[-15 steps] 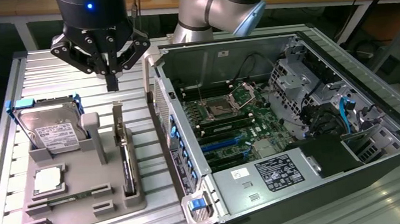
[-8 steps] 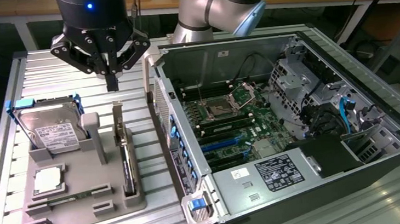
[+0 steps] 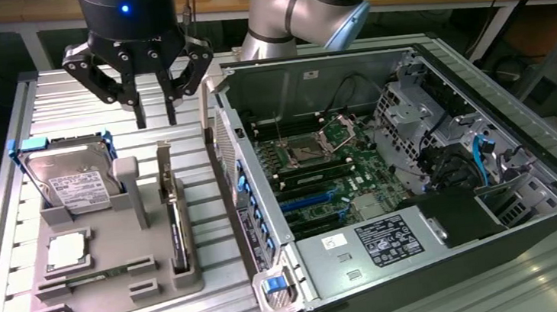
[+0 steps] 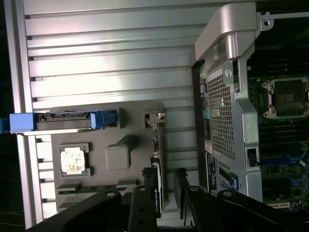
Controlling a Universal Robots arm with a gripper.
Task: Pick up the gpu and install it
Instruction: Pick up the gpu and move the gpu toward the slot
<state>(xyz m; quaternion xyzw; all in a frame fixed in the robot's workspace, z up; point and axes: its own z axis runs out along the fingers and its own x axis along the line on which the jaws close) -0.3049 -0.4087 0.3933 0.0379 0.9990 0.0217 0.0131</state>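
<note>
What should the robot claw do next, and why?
Probably lower straight down: the open gripper hangs above the gpu, which stands on edge in the gray tray, ungripped, with the card lined up between its fingers.

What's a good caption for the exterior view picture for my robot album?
The robot's open hand hovers above the gpu standing in its gray tray, beside the opened computer case.

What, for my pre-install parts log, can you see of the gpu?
The gpu is a thin, flat card standing upright on its long edge in a slot of the grey tray, seen almost edge-on. It looks dark, with a silver metal bracket at the end nearer the gripper, which hangs open above that end without touching it. Only the tray touches it.
</note>
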